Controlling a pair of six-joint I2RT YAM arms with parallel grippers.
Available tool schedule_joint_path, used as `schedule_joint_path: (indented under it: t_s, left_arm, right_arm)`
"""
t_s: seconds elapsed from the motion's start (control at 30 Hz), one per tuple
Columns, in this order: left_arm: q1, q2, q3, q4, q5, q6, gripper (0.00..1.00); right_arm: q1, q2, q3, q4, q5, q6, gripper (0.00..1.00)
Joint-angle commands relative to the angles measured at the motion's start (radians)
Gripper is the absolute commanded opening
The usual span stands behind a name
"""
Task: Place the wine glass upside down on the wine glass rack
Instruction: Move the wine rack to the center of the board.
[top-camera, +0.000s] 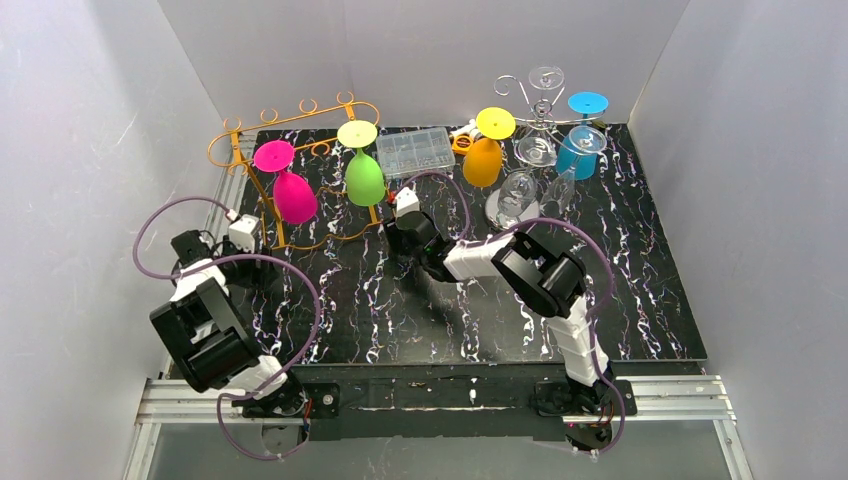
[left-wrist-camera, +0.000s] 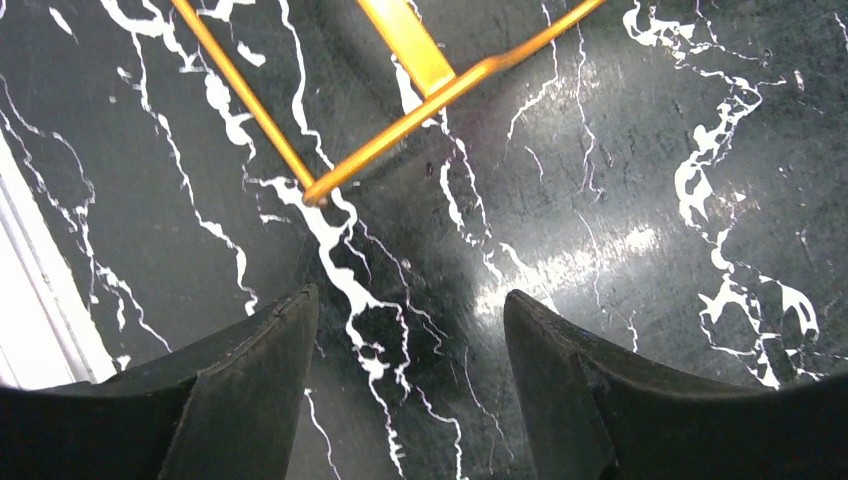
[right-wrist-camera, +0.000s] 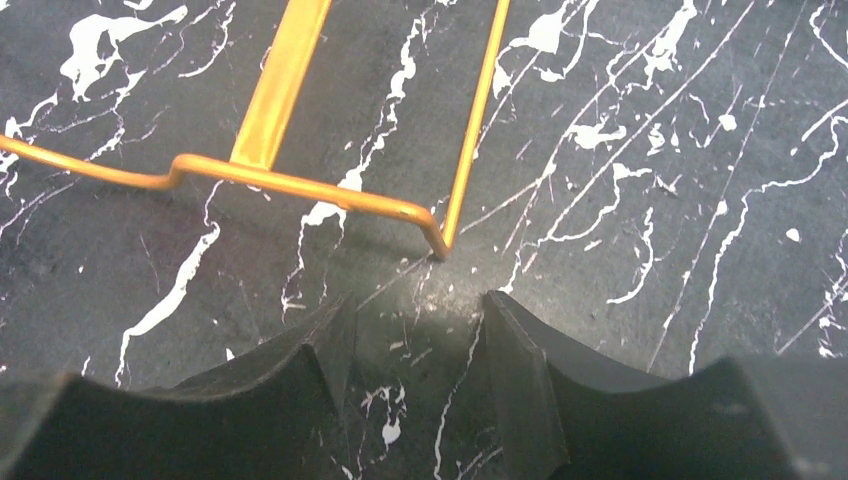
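Note:
An orange wire rack (top-camera: 300, 118) stands at the back left. A pink wine glass (top-camera: 292, 195) and a green wine glass (top-camera: 364, 178) hang on it upside down. My left gripper (top-camera: 255, 238) is low over the table by the rack's left front foot. In the left wrist view it (left-wrist-camera: 408, 300) is open and empty, with the rack's wire foot (left-wrist-camera: 400, 110) just ahead. My right gripper (top-camera: 392, 222) is at the rack's right front corner. In the right wrist view it (right-wrist-camera: 418, 305) is open and empty, with the wire corner (right-wrist-camera: 300, 185) ahead.
A silver wire rack (top-camera: 530, 105) at the back right carries an orange glass (top-camera: 483, 160), a blue glass (top-camera: 578, 150) and clear glasses (top-camera: 517, 195). A clear plastic box (top-camera: 414, 152) lies at the back middle. White walls enclose the black marbled table (top-camera: 400, 310).

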Motion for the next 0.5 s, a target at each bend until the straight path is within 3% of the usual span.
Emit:
schedule_joint_path:
  t_s: [0.0,0.33,0.47]
  left_arm:
    - [-0.046,0.017,0.004,0.056,-0.036,-0.009,0.65]
    - [-0.137,0.063,0.002,0.122,-0.130,0.039,0.52]
    - [-0.179,0.072,0.000,0.135,-0.166,0.071,0.46]
  right_arm:
    - [-0.005,0.036,0.061,0.055,0.015,-0.028,0.57]
    - [-0.005,0.060,0.088,0.046,0.041,-0.078,0.44]
    - [-0.005,0.058,0.083,0.051,0.068,-0.082,0.34]
